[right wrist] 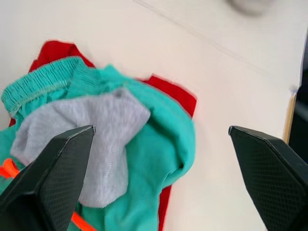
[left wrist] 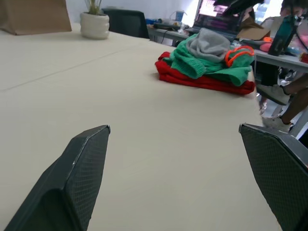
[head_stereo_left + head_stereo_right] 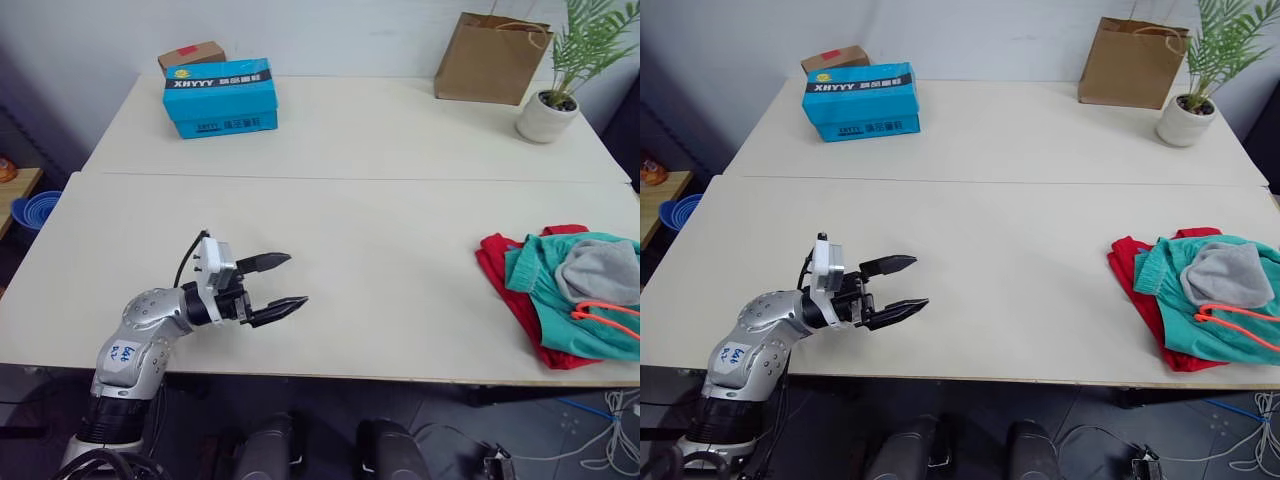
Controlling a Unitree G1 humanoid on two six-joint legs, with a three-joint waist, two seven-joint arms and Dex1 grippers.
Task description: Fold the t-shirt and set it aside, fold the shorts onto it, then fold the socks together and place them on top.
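Note:
At the table's right front edge lies a stack of clothes. The red t-shirt is at the bottom, the teal-green shorts with an orange drawstring lie on it, and the grey socks rest on top. My left gripper hovers open and empty over the bare table at the front left, far from the stack. My right gripper is open above the stack, holding nothing, with the socks and shorts below its fingers.
On the far table stand a blue box with a brown carton behind it, a brown paper bag and a potted plant. A blue bowl sits left of the table. Cables lie on the floor at the right.

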